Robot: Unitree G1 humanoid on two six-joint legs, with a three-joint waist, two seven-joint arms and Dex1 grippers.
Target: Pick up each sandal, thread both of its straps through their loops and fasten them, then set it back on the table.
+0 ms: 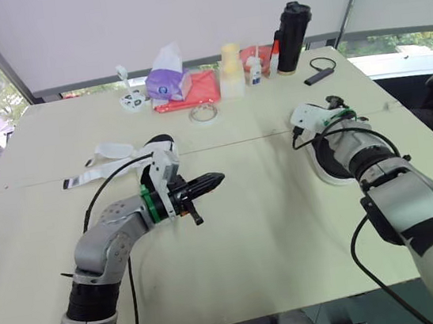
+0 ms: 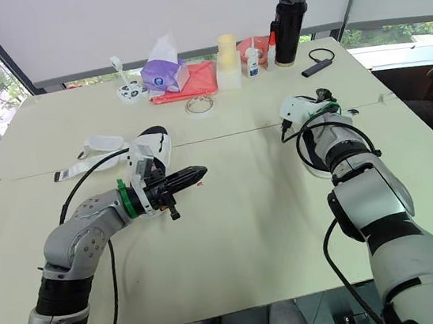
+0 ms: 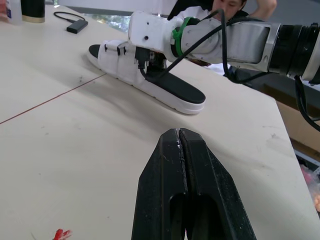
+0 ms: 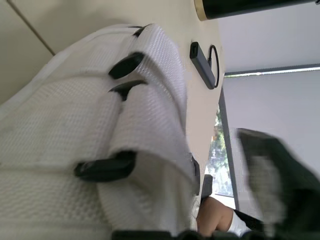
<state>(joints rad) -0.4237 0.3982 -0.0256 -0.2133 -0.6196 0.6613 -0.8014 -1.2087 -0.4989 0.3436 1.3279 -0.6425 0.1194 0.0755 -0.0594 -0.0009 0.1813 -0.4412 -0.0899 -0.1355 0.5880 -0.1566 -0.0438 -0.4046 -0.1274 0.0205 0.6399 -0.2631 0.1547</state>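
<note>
Left pincer [image 1: 215,180] clenched, empty, over mid table [image 1: 273,226], one sandal [image 2: 155,132] behind it, straps splayed; right pincer [image 3: 150,61] on other sandal [image 3: 176,90] near right edge, grip can't tell.

you're close on the white sandal [image 4: 60,130], black loops [image 4: 126,65] showing on its textured straps [image 4: 150,115]; a black dongle [image 4: 202,64] lies on the table [image 4: 100,15] beyond.
</note>
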